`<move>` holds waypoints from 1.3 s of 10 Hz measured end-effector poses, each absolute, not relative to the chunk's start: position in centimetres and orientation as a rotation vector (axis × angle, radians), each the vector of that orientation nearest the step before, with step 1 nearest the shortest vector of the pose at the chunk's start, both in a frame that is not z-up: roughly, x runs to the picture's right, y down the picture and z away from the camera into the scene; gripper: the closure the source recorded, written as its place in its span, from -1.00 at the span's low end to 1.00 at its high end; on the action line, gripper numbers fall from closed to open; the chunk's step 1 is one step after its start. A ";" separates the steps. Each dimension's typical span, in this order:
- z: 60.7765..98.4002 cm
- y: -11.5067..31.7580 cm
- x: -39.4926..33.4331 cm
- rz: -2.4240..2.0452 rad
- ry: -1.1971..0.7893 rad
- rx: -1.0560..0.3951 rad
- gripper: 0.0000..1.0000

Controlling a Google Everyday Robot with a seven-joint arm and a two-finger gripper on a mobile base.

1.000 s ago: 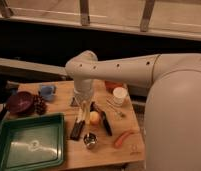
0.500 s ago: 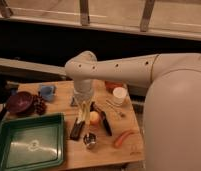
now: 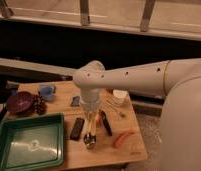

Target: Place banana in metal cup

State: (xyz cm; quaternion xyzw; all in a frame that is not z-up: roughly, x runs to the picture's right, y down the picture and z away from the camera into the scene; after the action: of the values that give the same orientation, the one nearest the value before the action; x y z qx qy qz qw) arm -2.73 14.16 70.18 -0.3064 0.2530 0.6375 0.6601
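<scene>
My gripper [image 3: 89, 116] hangs straight down from the white arm over the front middle of the wooden table [image 3: 54, 112]. It is shut on the banana [image 3: 90, 127], a pale yellow slim fruit that hangs upright below the fingers. The banana's lower end sits at the mouth of the metal cup [image 3: 90, 142], a small shiny silver cup directly under the gripper. Whether the tip is inside the cup I cannot tell.
A black bar [image 3: 76, 128] lies left of the cup, and a dark tool [image 3: 106, 124] and an orange carrot-like piece [image 3: 123, 138] lie to its right. A round fruit [image 3: 98, 119] peeks out behind the gripper. There is a green tray [image 3: 29, 145] at front left, a maroon bowl [image 3: 20, 101], grapes [image 3: 40, 105] and a white cup [image 3: 119, 96].
The arm has moved a little to the right and down, bringing the banana over the metal cup. Nothing on the table has moved.
</scene>
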 end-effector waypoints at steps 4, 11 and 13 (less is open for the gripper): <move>69.2 17.1 -1.7 1.463 0.619 -0.744 1.00; 69.7 21.8 -3.9 1.399 0.680 -0.881 1.00; 70.3 22.2 -4.0 1.395 0.691 -0.901 0.82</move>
State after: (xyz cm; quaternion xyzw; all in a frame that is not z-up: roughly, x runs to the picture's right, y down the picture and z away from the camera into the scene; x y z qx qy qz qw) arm -4.00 22.19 70.29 -0.3921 0.3006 0.6073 0.6221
